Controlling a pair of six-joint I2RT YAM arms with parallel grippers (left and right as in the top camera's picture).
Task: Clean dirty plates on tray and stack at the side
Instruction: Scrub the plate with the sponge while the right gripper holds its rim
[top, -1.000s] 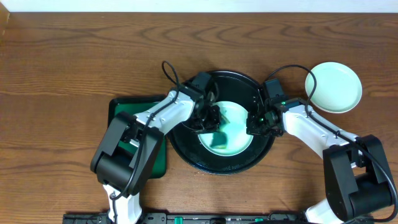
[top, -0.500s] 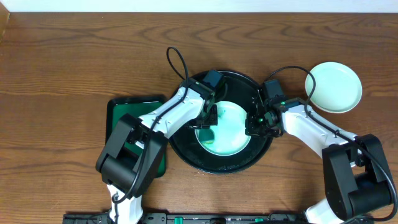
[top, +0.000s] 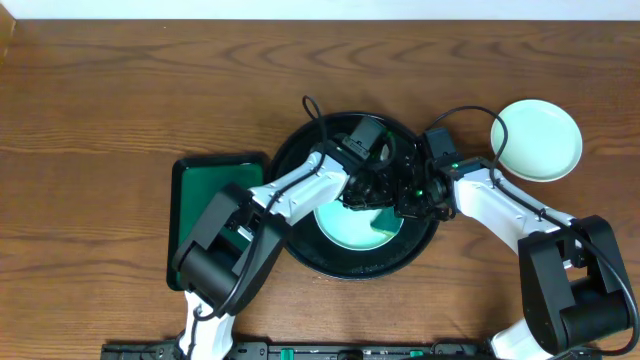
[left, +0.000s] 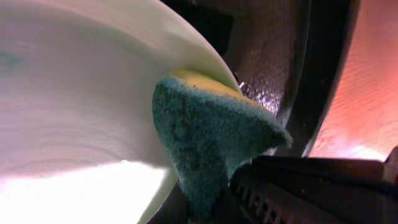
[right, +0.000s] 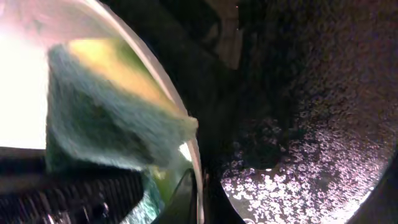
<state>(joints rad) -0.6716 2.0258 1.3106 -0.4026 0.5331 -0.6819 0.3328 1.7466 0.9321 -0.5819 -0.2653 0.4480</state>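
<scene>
Overhead, table: brown wood grain, with both trays and both arms on it.
Black tray: round and glossy with a raised rim, at the middle of the table; bright speckles on its dark floor in the right wrist view.
Green tray: rectangular, just left of the black tray, partly covered by the left arm.
Second plate: round, pale mint, surface plain, on the bare wood to the upper right of the black tray and apart from it.
Plate on the tray: round, pale mint, inside the black tray toward its near half, its upper right part hidden under both grippers; tilt cannot be told.
Left gripper: reaching in from the left across the black tray, over the plate's upper right part, clamped on the sponge.
Right gripper: at the plate's right edge, just beside the left gripper, closed on the rim.
Sponge: teal-green scouring side with a yellow face, pinched from below in the left wrist view, pressed against the plate's edge next to the black tray's wall.
</scene>
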